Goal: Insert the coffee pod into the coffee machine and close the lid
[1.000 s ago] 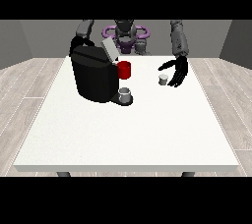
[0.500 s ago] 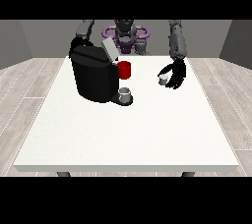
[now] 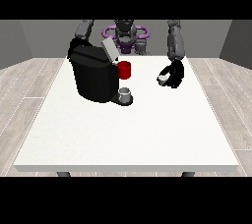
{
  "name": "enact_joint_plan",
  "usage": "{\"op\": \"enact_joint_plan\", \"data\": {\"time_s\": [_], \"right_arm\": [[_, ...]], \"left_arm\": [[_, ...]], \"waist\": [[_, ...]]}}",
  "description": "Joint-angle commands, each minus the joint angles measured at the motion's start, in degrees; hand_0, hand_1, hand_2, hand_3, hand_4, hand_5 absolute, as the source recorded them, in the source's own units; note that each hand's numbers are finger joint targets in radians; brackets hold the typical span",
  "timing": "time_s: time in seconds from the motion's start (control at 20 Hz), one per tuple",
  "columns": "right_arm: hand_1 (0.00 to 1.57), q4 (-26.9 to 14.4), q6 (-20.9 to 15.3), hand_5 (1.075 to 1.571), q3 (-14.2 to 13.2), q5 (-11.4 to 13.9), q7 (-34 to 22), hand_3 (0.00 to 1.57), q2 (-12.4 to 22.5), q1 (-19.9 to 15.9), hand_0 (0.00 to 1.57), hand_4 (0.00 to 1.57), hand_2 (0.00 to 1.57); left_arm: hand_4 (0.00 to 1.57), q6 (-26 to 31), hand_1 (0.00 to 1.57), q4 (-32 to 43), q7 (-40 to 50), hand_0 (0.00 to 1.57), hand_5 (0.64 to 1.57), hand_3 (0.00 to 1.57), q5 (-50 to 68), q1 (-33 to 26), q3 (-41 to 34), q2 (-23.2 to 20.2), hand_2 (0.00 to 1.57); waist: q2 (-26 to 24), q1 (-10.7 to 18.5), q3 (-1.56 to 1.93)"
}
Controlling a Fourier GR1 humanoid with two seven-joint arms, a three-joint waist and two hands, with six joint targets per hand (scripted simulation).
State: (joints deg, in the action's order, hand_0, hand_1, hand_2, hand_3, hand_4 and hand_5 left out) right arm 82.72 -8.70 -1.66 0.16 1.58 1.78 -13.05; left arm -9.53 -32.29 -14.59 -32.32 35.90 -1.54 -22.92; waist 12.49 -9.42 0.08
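The hand at the view's left (image 3: 74,47) is sitting behind the upper back corner of the black coffee machine (image 3: 93,76), at about eleven o'clock from the machine's body; most of it is hidden by the machine, so it is impossible to tell how its fingers are lying. The coffee machine is standing on the far left part of the white table (image 3: 128,134), and its grey lid (image 3: 109,50) is tilting up and open at the top. A red part (image 3: 124,70) is projecting from the machine's front, and a small grey cup (image 3: 125,93) is standing on the machine's base directly below it, at six o'clock. Well apart from the machine, at about three o'clock from the red part, the hand at the view's right (image 3: 174,74) is curling its fingers round the small pale coffee pod (image 3: 162,78), which is showing at the hand's nine o'clock side, just above the tabletop.

The table is filling the middle of the view, with pale wooden floorboards (image 3: 29,90) running around it and grey walls (image 3: 29,36) rising behind. The robot's torso (image 3: 125,34) is showing at twelve o'clock, its head cut off by the top edge. The pod is too small for any detail to be made out, and whether it is resting on the table cannot be told.
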Motion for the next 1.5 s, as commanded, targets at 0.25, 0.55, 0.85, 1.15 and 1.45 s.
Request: {"op": "enact_joint_plan", "data": {"time_s": [0.25, 0.55, 0.85, 1.15, 1.45], "right_arm": [[0.00, -1.6, 0.5, 1.571, 0.3, -0.8, 4.2, 0.00, 0.3, 2.3, 0.00, 0.43, 0.00], [0.00, -6.8, 0.0, 1.571, -0.9, -2.1, 3.9, 0.00, -1.1, 0.8, 0.00, 0.43, 0.00], [0.00, -10.2, 1.2, 1.571, -1.7, -2.1, 3.7, 0.00, 0.5, 0.2, 0.00, 0.49, 0.00], [0.00, -7.0, -0.2, 1.571, 1.3, -0.8, 1.2, 0.00, -0.8, -2.4, 0.00, 0.46, 0.00], [0.00, -7.4, 2.4, 1.571, -0.4, -2.7, 2.3, 0.00, 0.9, -2.0, 0.00, 0.48, 0.00]], "left_arm": [[0.55, -0.2, 1.32, 2.2, -5.0, 1.32, 1.571, 1.41, -1.8, 2.0, -1.0, -1.5, 1.43], [0.58, 7.8, 1.39, -2.5, -3.3, 1.39, 1.571, 1.35, -1.5, 7.4, 0.8, -0.3, 1.41], [0.54, 15.6, 1.26, -4.6, -1.2, 1.26, 1.571, 1.29, -0.4, 13.3, 0.0, -2.5, 1.33], [0.57, 14.2, 1.23, -4.1, 1.4, 1.23, 1.571, 1.29, -1.6, 16.5, -1.3, -2.2, 1.32], [0.54, 14.8, 1.26, -6.3, 2.6, 1.26, 1.571, 1.28, -2.1, 19.0, -2.0, -2.4, 1.33]], "waist": [[0.3, -0.2, -0.10], [-4.1, 1.3, -0.07], [-5.3, 1.2, -0.06], [-3.9, -2.3, -0.09], [-5.0, -2.8, -0.08]]}}
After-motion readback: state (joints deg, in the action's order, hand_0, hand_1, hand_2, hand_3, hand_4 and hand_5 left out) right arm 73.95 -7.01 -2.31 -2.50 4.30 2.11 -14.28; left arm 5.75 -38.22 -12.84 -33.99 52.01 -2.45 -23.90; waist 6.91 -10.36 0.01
